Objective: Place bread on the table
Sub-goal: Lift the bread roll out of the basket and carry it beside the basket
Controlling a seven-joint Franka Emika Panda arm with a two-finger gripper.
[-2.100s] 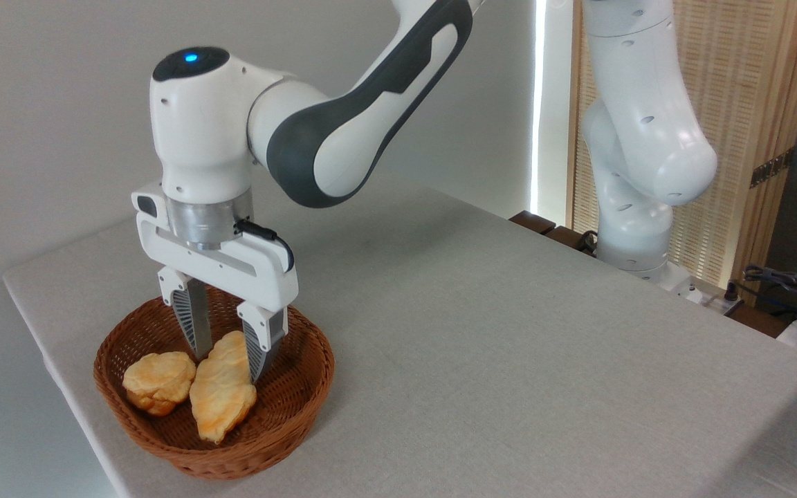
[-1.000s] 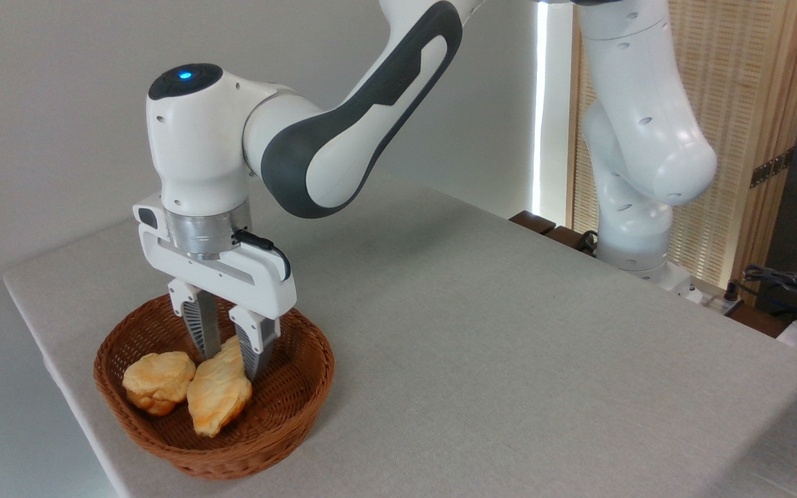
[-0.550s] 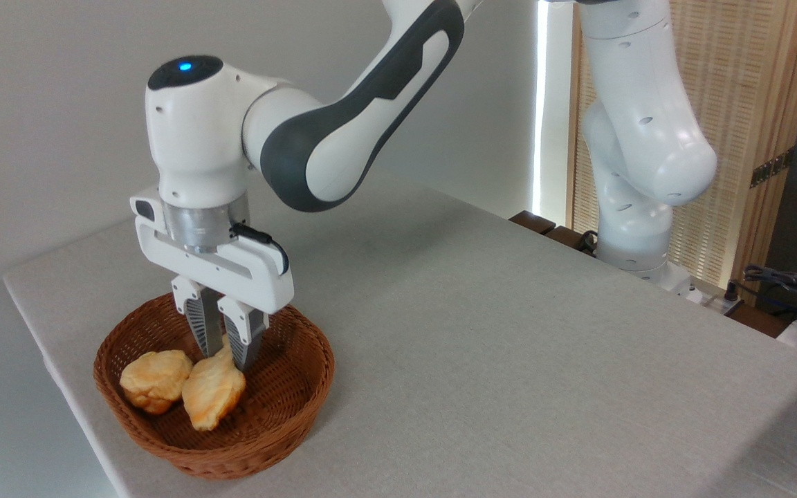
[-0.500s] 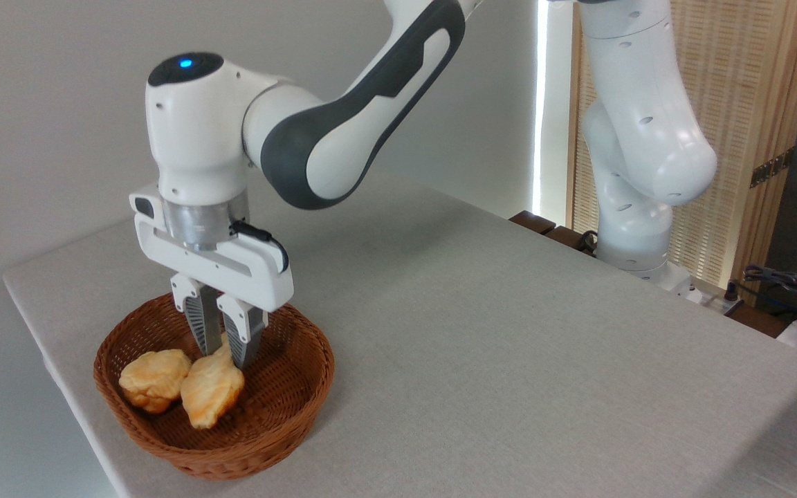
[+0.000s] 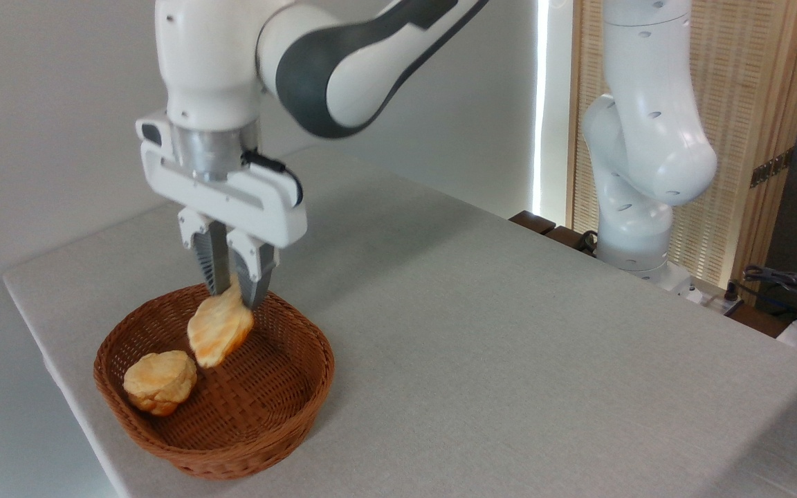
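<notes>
While my claw point(image 5: 234, 294) pinches the bread point(image 5: 219, 328) by its far tip, hanging over the basket point(image 5: 281, 404) at the desk's point(image 5: 509, 346) left, I judge it light, soft, crushable, and likelier steady gripped mid-body

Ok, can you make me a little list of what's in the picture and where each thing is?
gripper: shut on the bread, lifted above the basket
bread: long yellow pastry, hanging from its top end, in the air over the basket
bun: small and round, lying in the basket at the left
basket: brown wicker, near the table's left corner
table: light grey top, no bread on it yet
</notes>
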